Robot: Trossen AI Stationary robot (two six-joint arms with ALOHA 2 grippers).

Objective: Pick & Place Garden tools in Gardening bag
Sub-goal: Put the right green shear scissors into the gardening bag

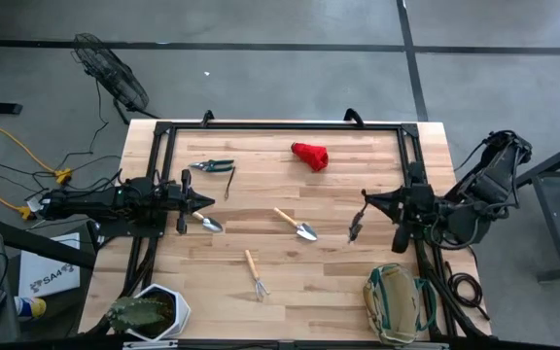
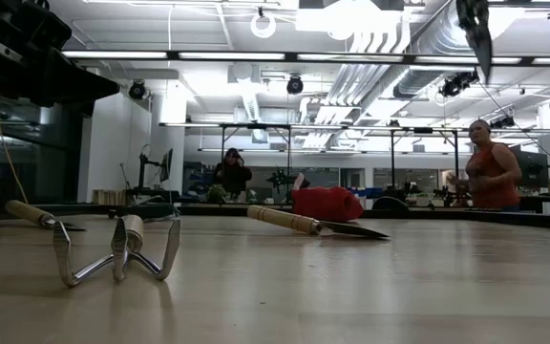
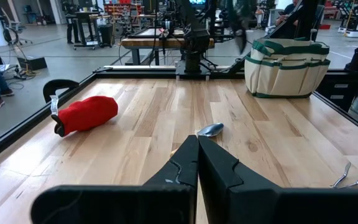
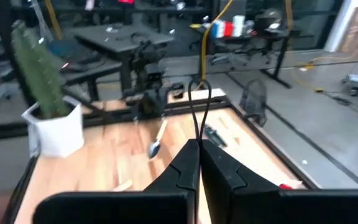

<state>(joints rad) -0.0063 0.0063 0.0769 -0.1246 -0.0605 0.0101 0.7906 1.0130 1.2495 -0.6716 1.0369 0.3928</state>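
On the pale wood table (image 1: 290,262) in a bright workshop, both grippers sit closed, the left empty, the right holding a small dark tool by its loop, the tools lying between the jaws, the gardening bag (image 1: 397,303) beside the right gripper (image 1: 366,202)

A white box (image 1: 52,277) is lying on the floor beside the table's left edge, showing dark lettering that begins "SA"; the rest is not reading clearly; nothing else is showing legible text
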